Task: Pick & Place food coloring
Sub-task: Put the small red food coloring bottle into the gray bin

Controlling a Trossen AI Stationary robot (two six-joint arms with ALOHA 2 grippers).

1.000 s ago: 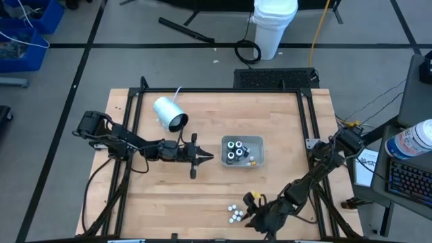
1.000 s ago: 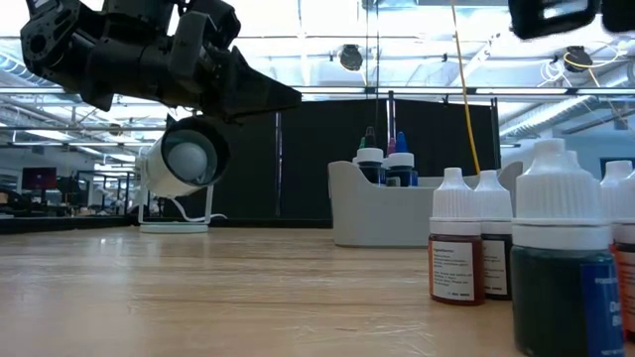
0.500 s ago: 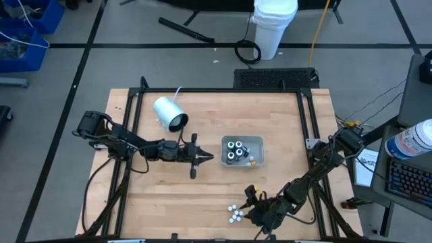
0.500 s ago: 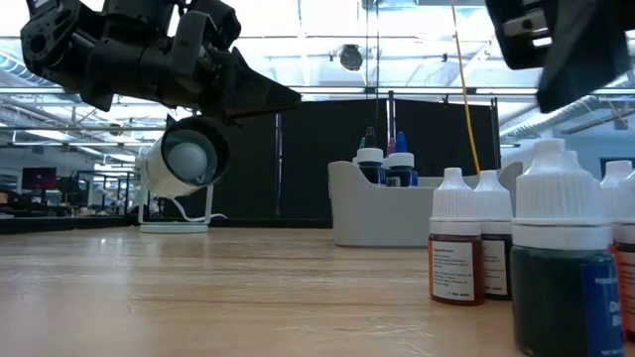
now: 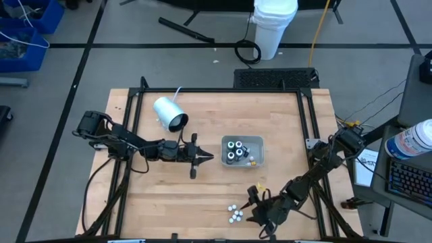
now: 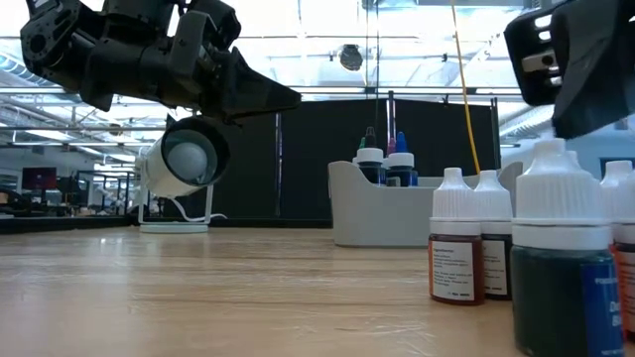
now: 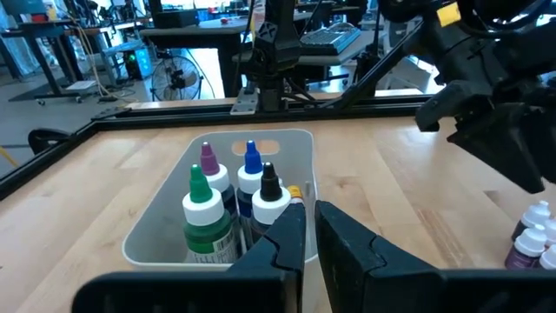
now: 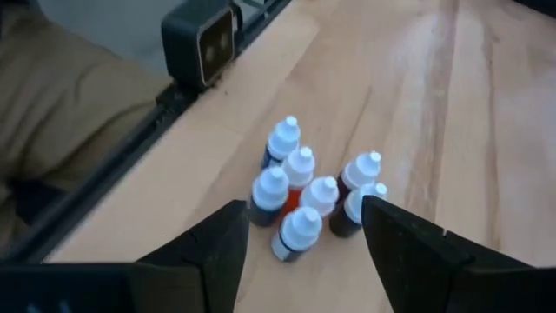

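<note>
Wooden plank surface [image 5: 169, 196], black rail frame along its edges; wide bare wood lying open at the near left. Grey plastic tray [image 5: 258, 143] sitting mid-surface, upright bottles standing inside it. Cluster of small white-capped food coloring bottles [image 5: 235, 214] standing close to the near edge. Right gripper [image 5: 256, 200] hovering just beside the cluster, jaws part open, gripping nothing. Left gripper [image 5: 208, 157] hanging just left of the tray, jaws nearly clenched, empty. White cylinder [image 5: 169, 113] held up on a stand at the far left.

Bright, even overhead light here, soft shadows on the table [image 5: 202, 196]; low view's nearest bottle [image 6: 561, 258] looms slightly blurred, ceiling lights glaring behind.
</note>
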